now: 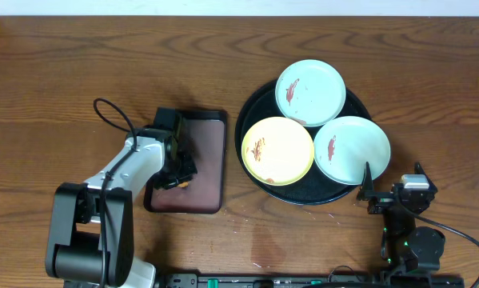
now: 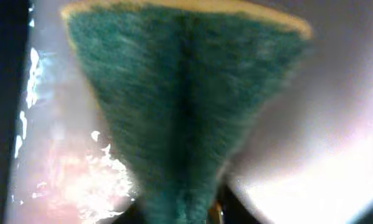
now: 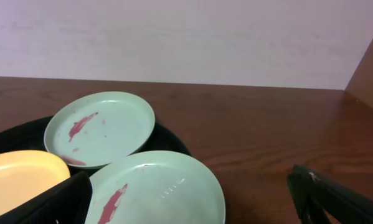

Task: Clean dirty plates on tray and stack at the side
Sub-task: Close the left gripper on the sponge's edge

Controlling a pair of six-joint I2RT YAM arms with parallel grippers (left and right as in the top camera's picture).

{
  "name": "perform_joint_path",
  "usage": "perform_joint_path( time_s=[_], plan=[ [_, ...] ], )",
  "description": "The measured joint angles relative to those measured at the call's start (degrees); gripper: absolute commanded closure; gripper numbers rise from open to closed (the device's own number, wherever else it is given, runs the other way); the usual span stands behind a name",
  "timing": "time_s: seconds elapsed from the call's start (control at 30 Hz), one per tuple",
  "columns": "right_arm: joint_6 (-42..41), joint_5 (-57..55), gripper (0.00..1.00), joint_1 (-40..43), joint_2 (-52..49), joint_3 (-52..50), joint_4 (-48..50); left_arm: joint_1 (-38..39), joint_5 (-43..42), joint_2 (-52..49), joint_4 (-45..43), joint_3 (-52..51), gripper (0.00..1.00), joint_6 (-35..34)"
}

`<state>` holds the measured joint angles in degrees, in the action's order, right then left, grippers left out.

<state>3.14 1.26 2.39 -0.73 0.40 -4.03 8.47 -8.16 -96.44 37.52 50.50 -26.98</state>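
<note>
Three smeared plates lie on the round black tray (image 1: 249, 112): a mint one (image 1: 310, 92) at the back, a yellow one (image 1: 277, 150) front left, and a mint one (image 1: 352, 150) front right. In the right wrist view the back mint plate (image 3: 100, 129) and the near mint plate (image 3: 161, 190) both show reddish smears. My right gripper (image 1: 393, 186) is open above the near mint plate's front-right edge, its fingers (image 3: 186, 208) spread without touching it. My left gripper (image 1: 177, 170) is opening around a green-and-yellow sponge (image 2: 186, 93) over the maroon tray.
A rectangular maroon tray (image 1: 207, 156) with a black rim lies left of the black tray, under the left gripper. Bare wooden table (image 1: 55, 72) surrounds both trays. A wall stands behind the table's far edge (image 3: 186, 37).
</note>
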Motion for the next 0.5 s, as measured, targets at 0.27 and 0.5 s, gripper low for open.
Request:
perform_joint_path(
  time_s=[0.27, 0.5],
  plan=[
    [0.0, 0.0, 0.01, 0.0, 0.0, 0.0, 0.0, 0.3, 0.0, 0.2, -5.6, 0.3, 0.14, -0.2],
    [0.0, 0.0, 0.01, 0.0, 0.0, 0.0, 0.0, 0.3, 2.8, -0.3, -10.1, 0.3, 0.77, -0.2]
  ],
)
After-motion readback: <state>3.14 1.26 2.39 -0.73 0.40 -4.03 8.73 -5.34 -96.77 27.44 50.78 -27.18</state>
